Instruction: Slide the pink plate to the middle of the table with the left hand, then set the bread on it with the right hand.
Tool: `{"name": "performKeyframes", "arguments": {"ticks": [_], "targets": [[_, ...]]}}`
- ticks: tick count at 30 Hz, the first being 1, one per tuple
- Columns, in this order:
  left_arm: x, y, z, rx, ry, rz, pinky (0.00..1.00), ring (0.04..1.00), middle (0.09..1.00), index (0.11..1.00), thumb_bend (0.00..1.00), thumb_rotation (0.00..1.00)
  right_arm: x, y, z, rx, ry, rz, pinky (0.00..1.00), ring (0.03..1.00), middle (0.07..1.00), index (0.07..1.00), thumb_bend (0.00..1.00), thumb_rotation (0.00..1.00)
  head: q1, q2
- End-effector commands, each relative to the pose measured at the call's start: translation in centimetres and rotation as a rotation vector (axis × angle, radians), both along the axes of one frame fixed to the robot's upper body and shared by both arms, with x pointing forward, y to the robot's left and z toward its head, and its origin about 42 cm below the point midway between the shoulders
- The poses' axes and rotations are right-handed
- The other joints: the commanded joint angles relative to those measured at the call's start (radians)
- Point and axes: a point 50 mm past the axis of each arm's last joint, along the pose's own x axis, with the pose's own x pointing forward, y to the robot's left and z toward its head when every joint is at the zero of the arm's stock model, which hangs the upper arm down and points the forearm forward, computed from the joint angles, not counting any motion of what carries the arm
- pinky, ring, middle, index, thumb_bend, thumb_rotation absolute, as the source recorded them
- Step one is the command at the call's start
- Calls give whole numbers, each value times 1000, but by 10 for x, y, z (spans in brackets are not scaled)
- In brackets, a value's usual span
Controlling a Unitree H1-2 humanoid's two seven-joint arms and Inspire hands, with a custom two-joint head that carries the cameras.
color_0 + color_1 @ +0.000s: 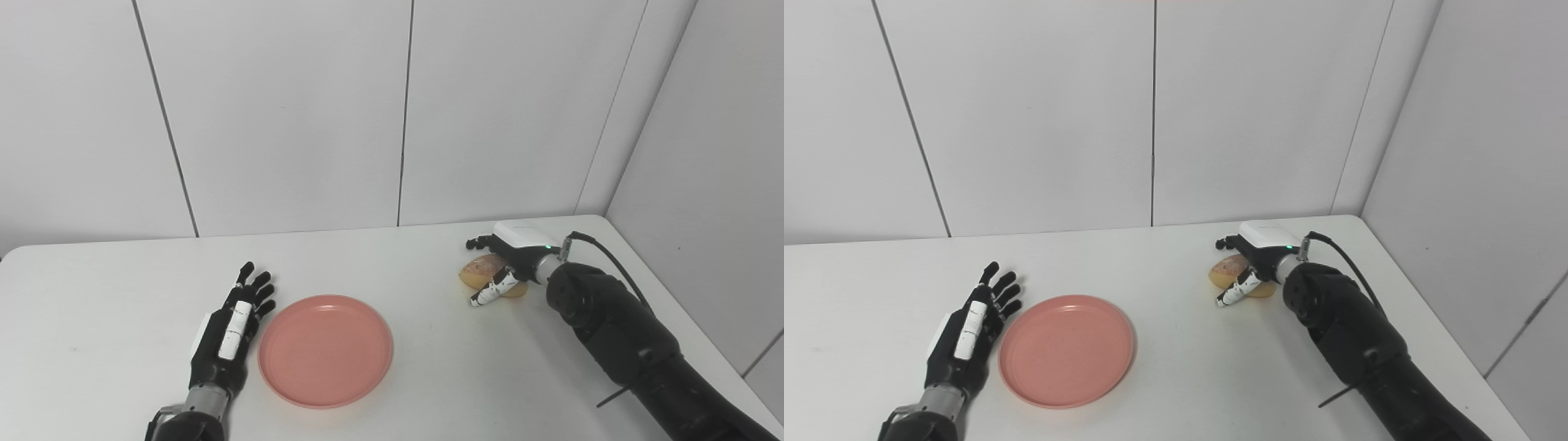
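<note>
The right hand curls over the bread roll, apparently to lift it; the left hand lies spread on the tabletop, pink plate just beside it.

On the table before me, the plate lies left of centre, my left hand flat just beside its left rim. Well apart to the right and farther back, my right hand sits over the bread.
</note>
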Motion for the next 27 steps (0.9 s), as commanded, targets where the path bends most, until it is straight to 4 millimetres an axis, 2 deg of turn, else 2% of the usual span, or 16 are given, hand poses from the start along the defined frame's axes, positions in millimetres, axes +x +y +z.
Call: {"name": "performKeyframes", "arguments": {"ticks": [1, 14, 18, 21, 25, 26, 27], "targets": [[-12, 2, -23, -6, 83, -6, 883, 914, 917, 950, 996, 786, 12, -3, 36, -12, -73, -1, 632, 790, 814, 814, 1000, 306, 0, 1], [-11, 3, -21, -3, 87, -7, 876, 914, 917, 944, 1000, 781, 15, -7, 30, -9, -49, -7, 622, 773, 816, 796, 1000, 293, 4, 10], [-11, 3, -21, 2, 86, -9, 874, 913, 916, 954, 995, 789, 15, -8, 29, -15, -64, -8, 592, 715, 779, 769, 989, 209, 4, 10], [-11, 3, -21, -1, 87, -9, 865, 911, 917, 949, 999, 786, 14, -9, 29, -5, -101, -5, 511, 600, 684, 719, 924, 90, 4, 14], [-11, 3, -21, 0, 87, -10, 867, 910, 916, 950, 998, 783, 14, -10, 29, 23, -136, 10, 464, 556, 644, 643, 836, 8, 6, 15], [-11, 3, -21, 0, 86, -11, 866, 912, 915, 951, 992, 782, 14, -10, 28, 27, -145, 16, 421, 496, 549, 555, 656, 3, 6, 15], [-11, 3, -21, 0, 86, -12, 866, 913, 916, 952, 990, 783, 15, -10, 27, 30, -151, 20, 404, 472, 521, 536, 611, 1, 6, 15]]}}
